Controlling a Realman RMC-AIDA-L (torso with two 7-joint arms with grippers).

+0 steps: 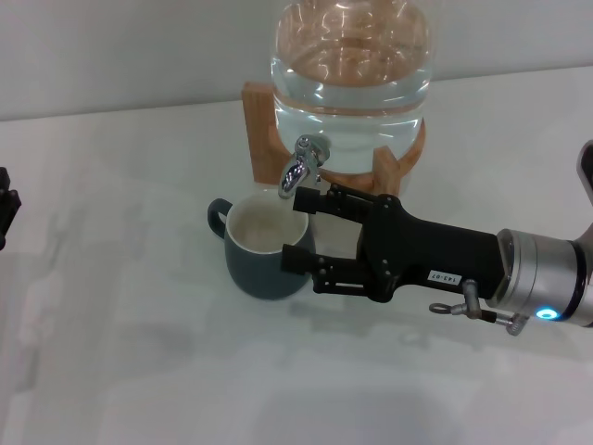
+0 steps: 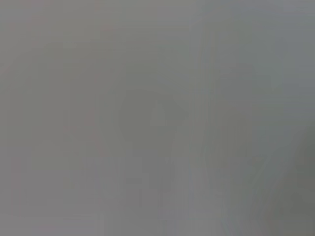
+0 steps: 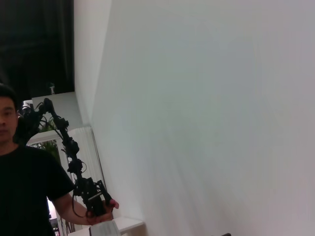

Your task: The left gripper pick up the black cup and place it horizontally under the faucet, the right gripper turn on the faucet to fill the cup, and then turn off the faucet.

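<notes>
Dark blue-grey cup (image 1: 267,248) upright on the white counter (image 1: 139,352), cream inside facing up, small loop handle toward the robot's left, rim directly below the downturned spout of the faucet (image 1: 298,167). Chrome faucet fitted to the front of a clear glass water jar (image 1: 350,83), jar resting on a wooden stand (image 1: 263,130) behind the cup. Right gripper (image 1: 302,232) reaching in from the robot's right, fingers spread apart: far finger tip just beside the faucet spout above the cup's rim, near finger tip in the air above the cup's right side; not clamped on anything. Silver cylindrical wrist with a lit blue light trailing off toward the right edge. Left gripper (image 1: 6,215) parked at the far left edge of the head view, well apart from the cup, only a sliver in sight, so fingers cannot be told. Left wrist view blank grey, nothing distinguishable. Right wrist view showing a pale wall and, far off, a person in a black shirt holding a dark jointed device.
</notes>
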